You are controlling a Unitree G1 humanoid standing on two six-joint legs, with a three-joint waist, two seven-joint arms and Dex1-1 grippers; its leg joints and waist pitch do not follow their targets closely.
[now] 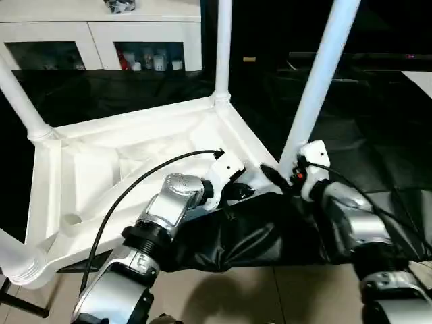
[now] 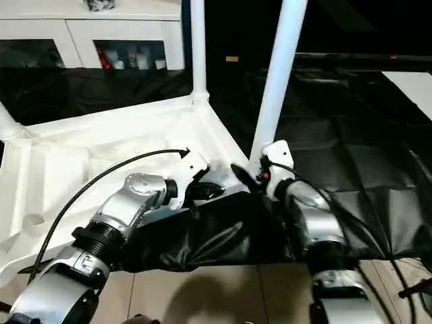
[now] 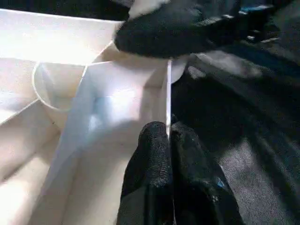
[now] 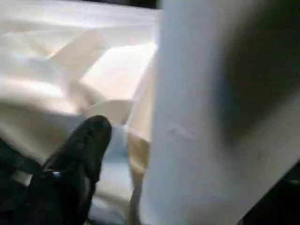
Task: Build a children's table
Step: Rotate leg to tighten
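Tabletop [image 1: 135, 145] lies inverted. Near-corner leg [image 1: 317, 88] stands upright, just beyond my right gripper [image 1: 280, 179], nearer arm, jaws open astride its base. Left gripper [image 3: 168, 140] pinched on the tabletop rim.

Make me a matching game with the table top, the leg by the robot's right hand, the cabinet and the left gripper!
Things:
1. table top
2. leg
3. cabinet
4. left gripper

States or places:
A. pinching the table's thin rim
B. standing up from the near corner
C. lying upside down
D. at the back, glass doors

Pairs: 1-C, 2-B, 3-D, 4-A
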